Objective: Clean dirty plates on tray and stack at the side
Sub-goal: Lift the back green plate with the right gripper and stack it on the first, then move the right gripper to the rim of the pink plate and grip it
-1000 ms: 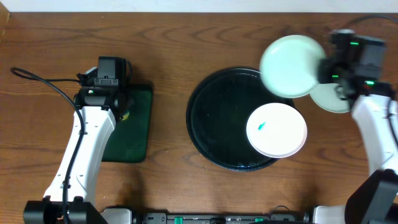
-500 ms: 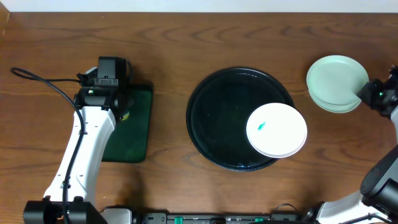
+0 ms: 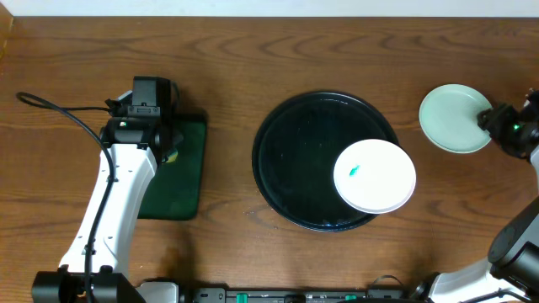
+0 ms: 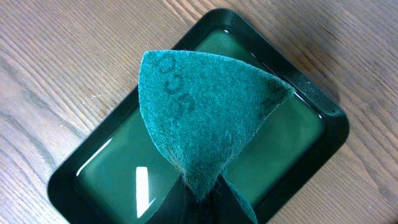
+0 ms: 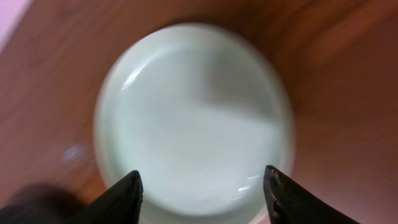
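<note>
The round black tray (image 3: 290, 151) sits mid-table. One white plate (image 3: 375, 177) with a small teal smear lies on its front right part. A clean pale-mint plate (image 3: 453, 118) (image 5: 193, 112) rests on the table to the tray's right. My right gripper (image 3: 495, 123) (image 5: 202, 180) hovers at that plate's right edge, open, its fingers spread wide and holding nothing. The left gripper (image 4: 202, 202) is shut on a green scouring pad (image 4: 199, 106) and holds it above a rectangular dark-green tray (image 4: 329, 134).
The dark-green tray (image 3: 189, 168) lies at the left, partly under my left arm. A black cable (image 3: 59, 114) loops from my left arm above the table at the far left. Bare wood surrounds both trays.
My right arm carried the mint plate from above the tray's back right out to the right, set it down on another plate there, and opened its jaws. The left arm has not moved.
</note>
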You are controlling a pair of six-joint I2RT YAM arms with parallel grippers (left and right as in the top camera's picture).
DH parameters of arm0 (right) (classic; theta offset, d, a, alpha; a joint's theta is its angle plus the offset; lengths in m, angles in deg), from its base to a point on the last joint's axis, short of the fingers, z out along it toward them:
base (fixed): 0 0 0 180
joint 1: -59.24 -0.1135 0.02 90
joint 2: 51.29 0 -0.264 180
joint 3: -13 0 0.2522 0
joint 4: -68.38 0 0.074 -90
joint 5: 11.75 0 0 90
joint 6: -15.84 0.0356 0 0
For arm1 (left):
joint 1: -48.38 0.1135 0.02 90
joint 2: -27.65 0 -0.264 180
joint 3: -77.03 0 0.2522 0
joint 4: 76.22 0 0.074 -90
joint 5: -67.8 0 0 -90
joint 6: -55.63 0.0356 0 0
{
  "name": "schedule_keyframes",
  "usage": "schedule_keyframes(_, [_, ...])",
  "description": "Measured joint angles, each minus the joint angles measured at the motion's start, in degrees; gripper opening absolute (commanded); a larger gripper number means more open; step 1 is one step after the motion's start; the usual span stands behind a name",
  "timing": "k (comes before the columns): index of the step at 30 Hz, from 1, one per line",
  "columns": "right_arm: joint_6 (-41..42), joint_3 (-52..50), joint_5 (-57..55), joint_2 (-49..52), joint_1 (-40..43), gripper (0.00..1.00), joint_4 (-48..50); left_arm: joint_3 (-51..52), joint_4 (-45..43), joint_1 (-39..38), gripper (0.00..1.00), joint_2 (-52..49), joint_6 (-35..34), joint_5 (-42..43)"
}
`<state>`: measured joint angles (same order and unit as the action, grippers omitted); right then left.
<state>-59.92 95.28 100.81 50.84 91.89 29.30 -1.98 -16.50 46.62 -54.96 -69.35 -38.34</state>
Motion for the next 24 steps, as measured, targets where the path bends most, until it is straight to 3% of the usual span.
schedule_keyframes(5, [-1.4,0.0,10.8,0.0,-3.4,0.64,-11.3,0.0,-0.1,0.0,0.07,0.0,0.0,1.4])
schedule_keyframes(10, [-4.6,0.0,11.5,0.0,-11.1,0.7,-20.9,0.0,-0.3,0.0,0.07,0.0,0.0,2.3])
schedule_keyframes(17, [-1.2,-0.1,-4.4,-2.5,-22.2,0.79,-31.7,0.0,-0.4,0.0,0.08,0.0,0.0,2.6])
schedule_keyframes(24, [6.3,-0.1,-16.8,-6.8,-31.6,0.77,-36.6,0.0,-0.8,0.0,0.07,0.0,0.0,2.6])
